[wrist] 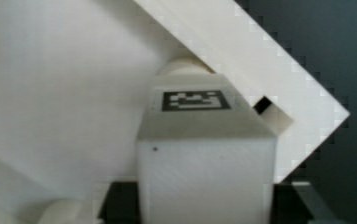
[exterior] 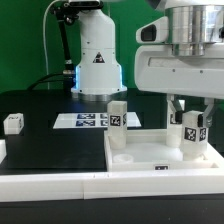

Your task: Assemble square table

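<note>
Franka Panda's hand [exterior: 190, 118] clamps the first leg [exterior: 192, 138], a short white block, between its two dark fingers. It holds the leg upright at the near corner of the square slab [exterior: 160, 165] on the exterior view's right. Whether the leg's foot touches the slab cannot be told.

The slab, white with a raised rim, lies flat on the black tabletop [exterior: 45, 150] near the front. A second leg [exterior: 118, 117] stands upright at the slab's far corner on the exterior view's left, its black-and-white tag facing the camera. A third leg [exterior: 13, 122] sits well apart on the tabletop, at the exterior view's left edge.

The marker board [exterior: 82, 120] lies flat beyond the slab, in front of the arm's white base [exterior: 97, 55]. A long white bar [exterior: 60, 190] runs along the front.

In the wrist view the first leg [wrist: 201, 160] fills the middle, a tag [wrist: 196, 100] on the face toward the camera, with the square slab [wrist: 68, 100] slanting white behind it.
</note>
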`<state>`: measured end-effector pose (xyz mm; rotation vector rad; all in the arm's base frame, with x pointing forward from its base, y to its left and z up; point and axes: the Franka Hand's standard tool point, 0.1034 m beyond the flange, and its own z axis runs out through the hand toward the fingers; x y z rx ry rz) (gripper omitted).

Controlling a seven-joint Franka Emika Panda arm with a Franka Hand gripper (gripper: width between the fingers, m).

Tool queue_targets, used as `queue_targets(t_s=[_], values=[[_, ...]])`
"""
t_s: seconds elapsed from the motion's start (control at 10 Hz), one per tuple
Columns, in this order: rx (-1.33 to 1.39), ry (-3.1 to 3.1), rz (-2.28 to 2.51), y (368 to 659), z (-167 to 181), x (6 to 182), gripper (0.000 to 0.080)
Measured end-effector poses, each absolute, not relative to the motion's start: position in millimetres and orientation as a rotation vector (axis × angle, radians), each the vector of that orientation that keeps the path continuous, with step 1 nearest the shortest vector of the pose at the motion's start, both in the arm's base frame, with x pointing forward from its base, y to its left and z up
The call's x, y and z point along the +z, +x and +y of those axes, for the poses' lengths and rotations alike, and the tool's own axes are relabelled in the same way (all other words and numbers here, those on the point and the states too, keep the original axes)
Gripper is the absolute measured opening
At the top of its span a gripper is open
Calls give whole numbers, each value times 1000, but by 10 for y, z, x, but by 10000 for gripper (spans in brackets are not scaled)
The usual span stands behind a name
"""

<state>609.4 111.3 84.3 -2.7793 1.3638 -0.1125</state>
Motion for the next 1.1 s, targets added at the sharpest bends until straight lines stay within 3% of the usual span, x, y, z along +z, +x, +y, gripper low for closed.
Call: queue_targets(t_s=[0.1, 0.2, 0.3, 0.4, 0.5, 0.6, 1.1], values=[[-113, -2777, 1368, 6095, 1113, 844, 292], [-112, -2775, 1370, 6093, 1116, 841, 364], [-113, -2790, 1341, 6093, 1116, 841, 364], [-115, -2813, 1295, 6094, 1117, 843, 546], [-119, -2843, 1228, 6104, 1121, 853, 546], [-125, -2910, 1075, 6113, 1118, 859, 628], [-138, -3101, 325, 6114, 1164, 866, 649]])
